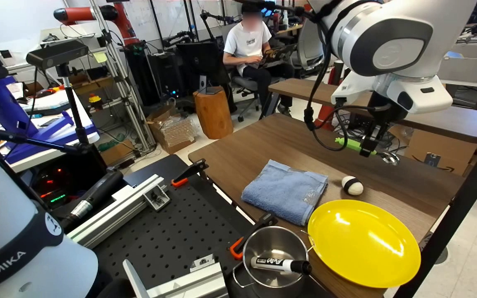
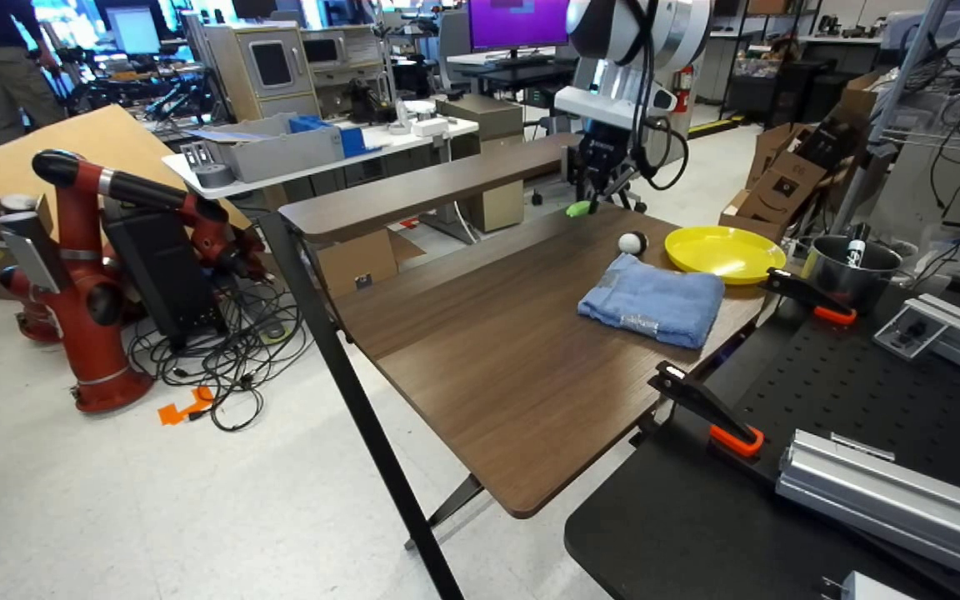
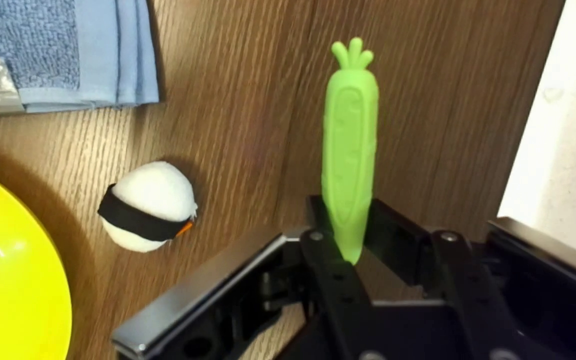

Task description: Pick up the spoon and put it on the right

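Spoon [image 3: 350,145] up over the desk [image 2: 463,375], pincer [image 3: 348,220] pinching its lime-green handle [image 1: 348,144], silvery head [image 1: 389,158] gleaming, down below a black-banded white ball [image 1: 353,187] near the yellow plate [image 1: 364,244], folded blue cloth [image 1: 285,190] alongside

At and around the worktop [image 2: 488,367] there were one green-handled spoon [image 3: 350,145], one blue cloth [image 1: 284,190], one yellow plate [image 1: 362,244], one black-banded white ball [image 1: 357,189], one metal pot [image 1: 280,238] and one marker [image 1: 278,264]: six things, each a single one of its kind. The black-and-orange clamps [image 2: 703,400] numbered two, the end effector [image 3: 349,220] one.
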